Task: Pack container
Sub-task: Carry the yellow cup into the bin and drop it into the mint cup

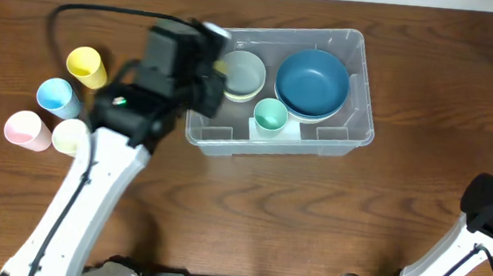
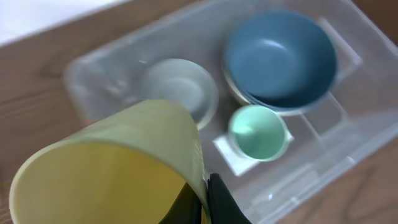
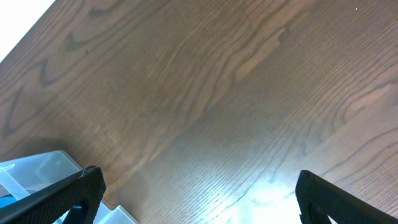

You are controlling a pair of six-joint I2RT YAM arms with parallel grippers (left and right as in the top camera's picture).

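Nearest the left wrist camera, the left jaws are closed on the rim of a tilted yellow-green cup [image 2: 112, 168], poised above the left end of the clear container [image 2: 336, 155], which sits on the bench [image 1: 249, 218] holding a mint cup [image 2: 258, 132], a pale green bowl [image 2: 177, 90] and a blue bowl [image 2: 280, 56]. Step in hand, as judged: placing this cup; the next move calls for lowering it into the mint cup, then releasing. Far right, the right jaws stand wide open over the bench, gripping nothing.

White arm links [image 1: 83, 196], black joint housings [image 1: 169, 57], black cable [image 1: 107, 11], black right claw [image 3: 199, 186].
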